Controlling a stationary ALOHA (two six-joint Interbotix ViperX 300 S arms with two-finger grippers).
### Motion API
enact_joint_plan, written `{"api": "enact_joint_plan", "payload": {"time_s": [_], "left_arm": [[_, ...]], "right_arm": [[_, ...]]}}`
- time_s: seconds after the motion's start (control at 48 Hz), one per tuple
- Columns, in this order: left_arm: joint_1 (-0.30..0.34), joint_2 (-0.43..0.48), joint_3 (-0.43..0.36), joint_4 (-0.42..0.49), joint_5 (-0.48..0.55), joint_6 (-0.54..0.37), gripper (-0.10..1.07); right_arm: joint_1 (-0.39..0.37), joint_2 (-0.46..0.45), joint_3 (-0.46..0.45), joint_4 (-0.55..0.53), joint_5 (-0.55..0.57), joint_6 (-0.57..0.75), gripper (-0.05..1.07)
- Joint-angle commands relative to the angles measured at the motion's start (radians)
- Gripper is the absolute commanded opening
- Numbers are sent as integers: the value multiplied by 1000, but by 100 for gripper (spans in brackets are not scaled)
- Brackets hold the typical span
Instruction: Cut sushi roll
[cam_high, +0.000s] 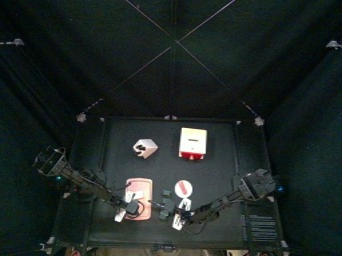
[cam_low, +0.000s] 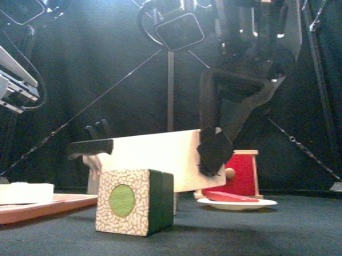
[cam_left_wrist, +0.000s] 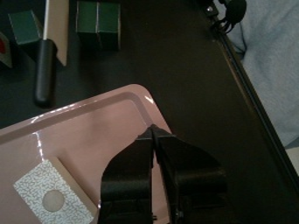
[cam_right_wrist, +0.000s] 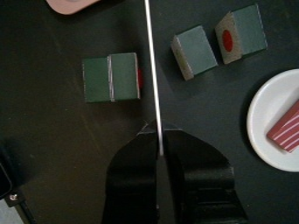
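The sushi roll (cam_left_wrist: 52, 197) is the green blocks under the knife; a white speckled block lies on the pink cutting board (cam_left_wrist: 93, 122); the front view shows this white block low at the far left. My left gripper (cam_left_wrist: 156, 133) hovers over the board's corner beside the white block, jaws together with nothing between them. The knife (cam_low: 154, 150) has a white blade and a black handle (cam_low: 94, 147) and hangs level above the table. My right gripper (cam_low: 214, 150) is shut on the blade's end. In the right wrist view the blade (cam_right_wrist: 152, 61) runs edge-on from between the jaws.
The green sushi roll blocks stand on the table under the knife, one (cam_low: 134, 200) near the front edge. A white plate (cam_right_wrist: 274, 92) holds a red piece (cam_right_wrist: 286, 129). A red-and-white box (cam_high: 194, 145) and a white block (cam_high: 144, 148) sit farther back.
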Motion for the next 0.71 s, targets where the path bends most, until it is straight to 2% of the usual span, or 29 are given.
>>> {"api": "enact_joint_plan", "payload": {"time_s": [0.0,0.229,0.417,0.521,0.688], "left_arm": [[5,-25,-20,20,-6,3,44],[26,-112,-14,74,-18,-3,50],[97,-183,20,75,-49,-3,67],[152,-186,40,77,-112,-2,76],[179,-167,61,80,-196,2,82]], "right_arm": [[0,-35,-34,-17,3,-9,27],[-3,-63,-35,-66,18,-11,27],[-2,-72,-41,-81,12,-11,27],[-2,-72,-48,-83,14,-11,27],[-2,-74,-61,-101,12,-11,27]]}}
